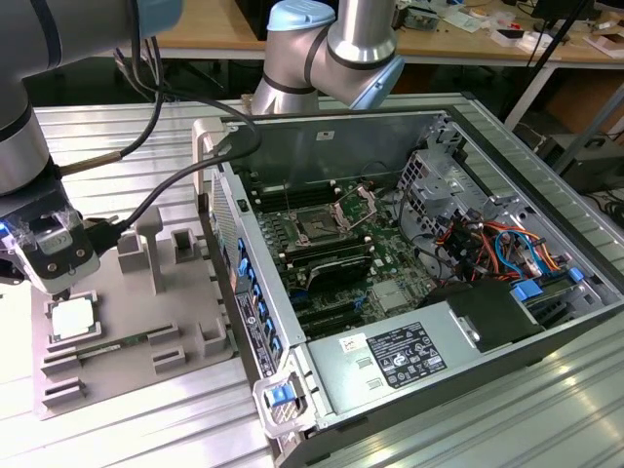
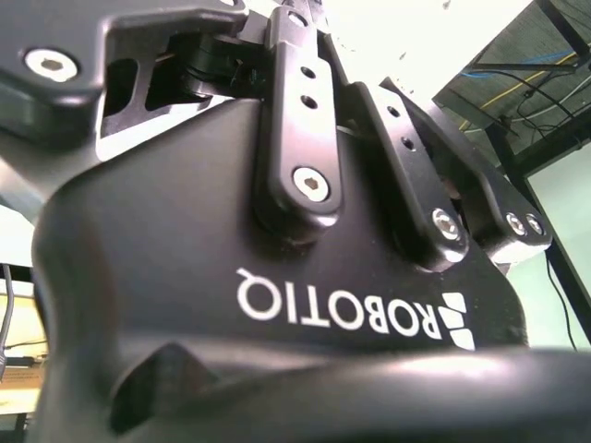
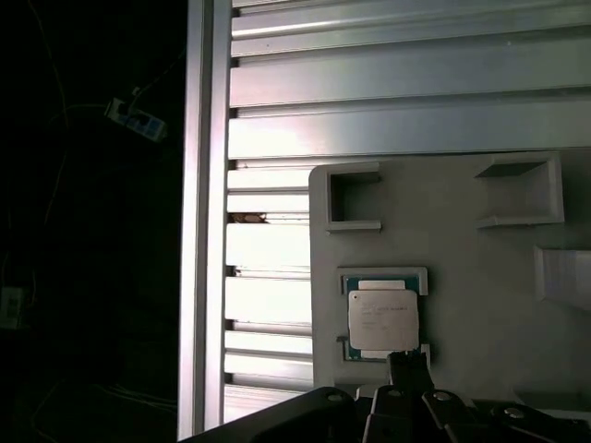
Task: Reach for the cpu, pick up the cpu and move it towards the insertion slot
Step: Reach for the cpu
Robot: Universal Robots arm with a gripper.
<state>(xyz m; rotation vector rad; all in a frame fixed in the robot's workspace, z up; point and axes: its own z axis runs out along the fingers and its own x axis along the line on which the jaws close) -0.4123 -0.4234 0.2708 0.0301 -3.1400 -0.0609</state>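
At the exterior view's far left, the gripper hung tip-down over the grey tray; it was clenched on nothing. Directly beneath its tip the cpu lay flat in a square recess of the tray, silvery top up. In the first wrist view the gripper stood just at one edge of the cpu, and we could not tell whether they touched. Just past the cpu from the gripper, a thin green memory stick lay along the tray. Further off, to the exterior view's right of the gripper, stood the open computer case. Inside it, well apart from the gripper, we saw the insertion slot on the green circuit board, its metal frame raised. Farthest from the gripper, orange and blue cables ran above the labelled power supply.
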